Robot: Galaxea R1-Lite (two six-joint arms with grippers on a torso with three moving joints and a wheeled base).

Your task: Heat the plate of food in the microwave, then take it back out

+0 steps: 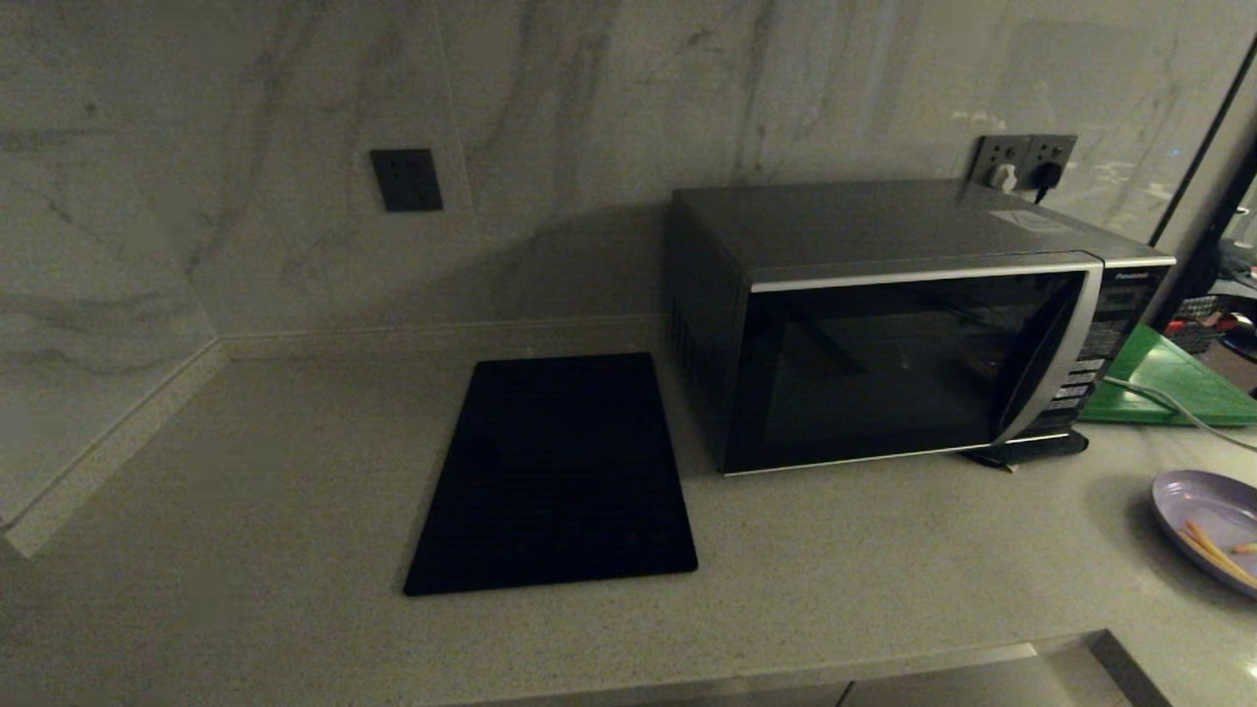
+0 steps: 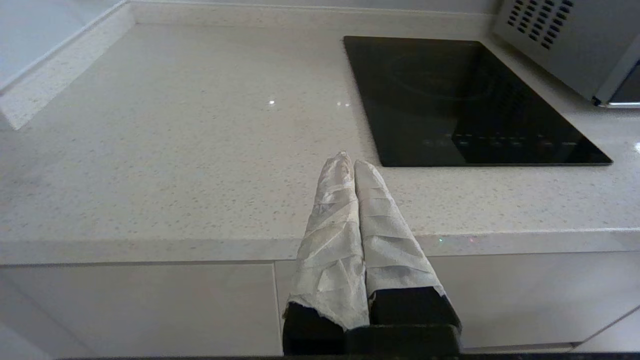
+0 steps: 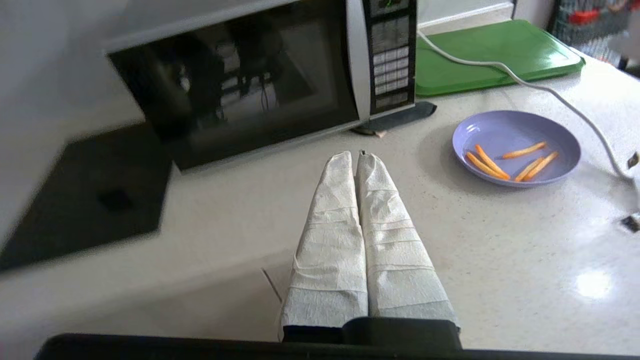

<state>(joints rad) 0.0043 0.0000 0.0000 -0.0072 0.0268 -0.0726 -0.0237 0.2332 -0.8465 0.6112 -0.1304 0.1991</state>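
Left claw [image 2: 350,161], wrapped in pale crinkled tape, hangs shut and empty at the table [image 1: 245,511] edge, parked near the flat black glass cooktop [image 1: 555,471]. Further right stands the boxy silver-grey microwave [image 1: 903,334], its dark glass door closed. Right claw [image 3: 357,156] hovers before it, pressed shut, holding nothing. Beyond lies the plate of food [image 3: 515,145], smooth lavender with thin orange sticks. Opening the door looks like the first step, which calls for reaching the curved handle strip [image 1: 1065,344].
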